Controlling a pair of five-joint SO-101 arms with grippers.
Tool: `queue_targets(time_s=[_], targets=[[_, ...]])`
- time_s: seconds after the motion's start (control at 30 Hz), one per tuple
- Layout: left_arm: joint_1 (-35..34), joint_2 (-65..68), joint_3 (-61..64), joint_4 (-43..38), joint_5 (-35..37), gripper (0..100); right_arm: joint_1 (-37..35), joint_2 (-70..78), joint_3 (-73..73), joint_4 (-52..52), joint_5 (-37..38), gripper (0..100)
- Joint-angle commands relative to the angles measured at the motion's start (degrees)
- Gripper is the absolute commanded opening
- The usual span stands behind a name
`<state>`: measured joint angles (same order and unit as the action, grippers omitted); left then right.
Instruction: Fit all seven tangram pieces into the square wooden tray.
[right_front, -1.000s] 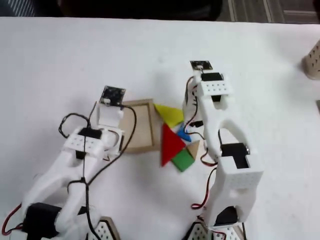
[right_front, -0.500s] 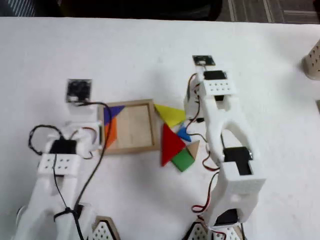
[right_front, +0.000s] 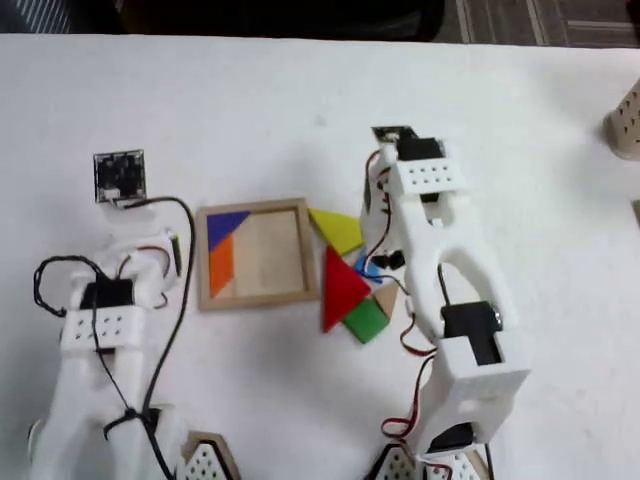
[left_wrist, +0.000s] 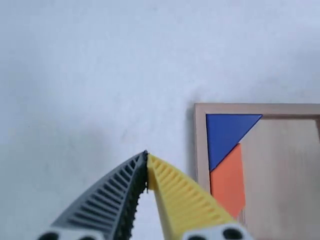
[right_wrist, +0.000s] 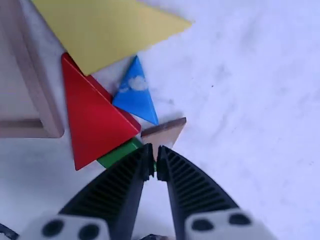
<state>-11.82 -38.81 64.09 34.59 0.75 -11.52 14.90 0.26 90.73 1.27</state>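
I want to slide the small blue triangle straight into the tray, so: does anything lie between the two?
Yes. The red triangle lies beside the tray, along its right wall, between it and the small blue triangle. The yellow triangle sits next to both. A straight slide looks blocked; lifting over is probably needed.

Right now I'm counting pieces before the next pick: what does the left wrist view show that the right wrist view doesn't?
Left wrist view, not the right: the dark blue triangle and orange piece lying in the tray, and the left gripper shut over the table. Right wrist view, not the left: the yellow triangle, red triangle, small blue triangle, tan piece and green piece outside the tray, by the right gripper. Both: tray and table.
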Motion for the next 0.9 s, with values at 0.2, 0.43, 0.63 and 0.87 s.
queue_targets(time_s=[0.2, 0.43, 0.63, 0.87], targets=[[-3.21, 16.13, -11.69, -1.58, 0.0, 2, -0.66, -3.65, 4.22, -5.23, -0.18, 1.7], [-3.21, 18.59, -13.1, -1.49, 0.0, 2, -3.82, -3.65, 4.57, -3.91, 3.25, 1.7], [-3.21, 18.95, -13.1, -1.67, 0.0, 2, -1.54, -6.81, 6.33, -3.47, 3.52, 1.7], [-3.12, 19.03, -13.1, -1.76, 0.0, 2, -4.88, -21.05, 19.96, -8.57, 3.52, 1.7]])
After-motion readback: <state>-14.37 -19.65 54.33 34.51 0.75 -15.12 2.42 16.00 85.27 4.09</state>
